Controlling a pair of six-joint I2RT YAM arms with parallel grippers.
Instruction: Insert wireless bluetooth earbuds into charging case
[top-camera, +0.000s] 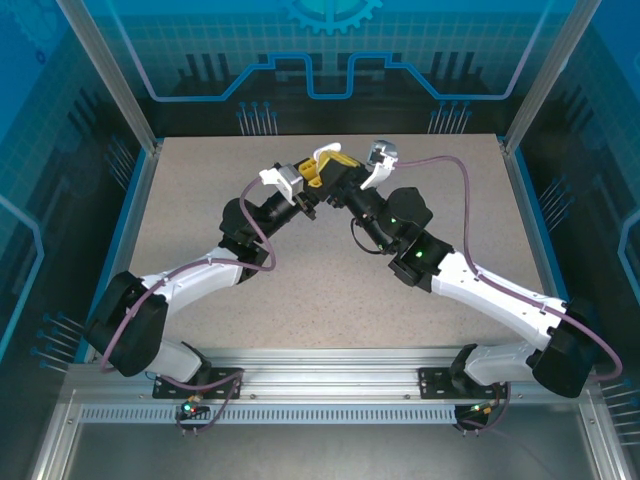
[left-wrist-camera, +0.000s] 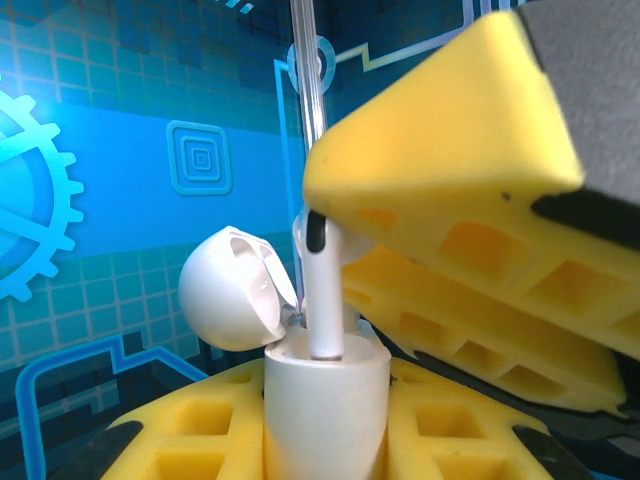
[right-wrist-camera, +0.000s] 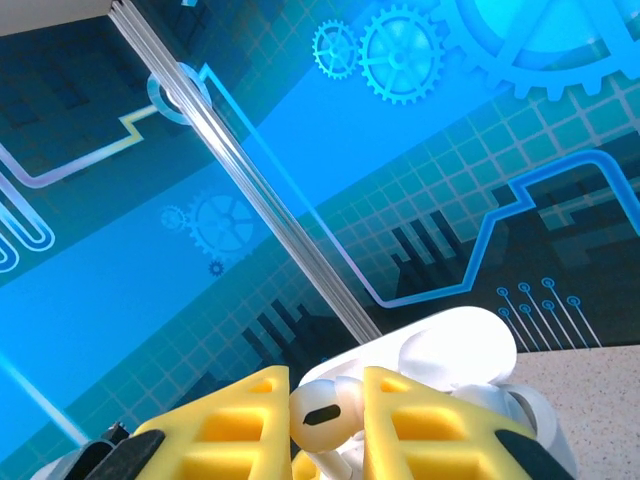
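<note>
left pincer (left-wrist-camera: 325, 445) is clenched on the white charging case (left-wrist-camera: 325, 395), which it holds upright between its yellow fingers (left-wrist-camera: 190, 430), with the lid (left-wrist-camera: 230, 290) thrown open to the left side. right pincer (right-wrist-camera: 328, 405) grasps one white earbud (left-wrist-camera: 325, 300) by its head, the stem pointing down and its tip already inside the mouth of the case. to do this step well, i think the stem should be parallel with the socket and go straight down, slowly, because a small tilt can jam it on the rim. the left pincer should hold the case firm and not let it rotate. release should come only when the head sits in its seat, otherwise the earbud may pop out or fall on the tabletop (top-camera: 200, 230).
</note>
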